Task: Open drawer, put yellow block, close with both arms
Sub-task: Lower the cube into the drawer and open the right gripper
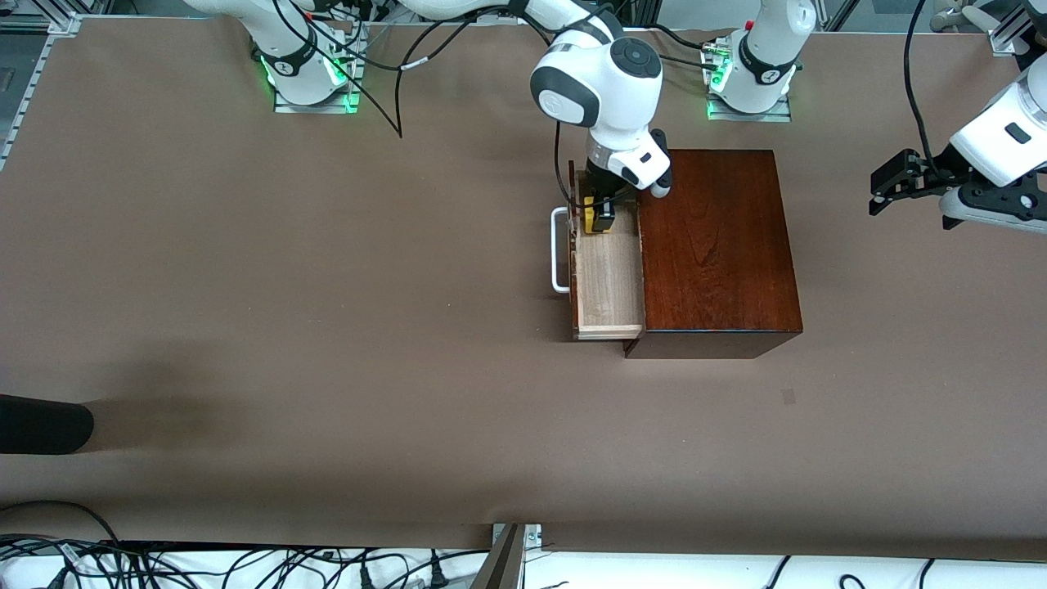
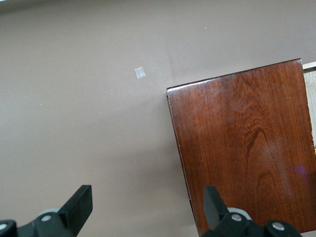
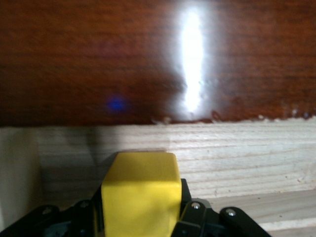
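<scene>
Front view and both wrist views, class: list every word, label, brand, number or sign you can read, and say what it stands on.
No readable text in any view.
Round marks on the arm bases: too small to read.
Box, drawer, yellow block: no writing.
Small pale square on the table: blank.

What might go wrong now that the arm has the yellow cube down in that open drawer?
The right gripper, shut on the yellow block, sits close to the drawer corner, so its fingers might scrape the wall. The drawer is only partly out beside the wooden box, leaving little room. The open left gripper waits off toward its table end.
</scene>
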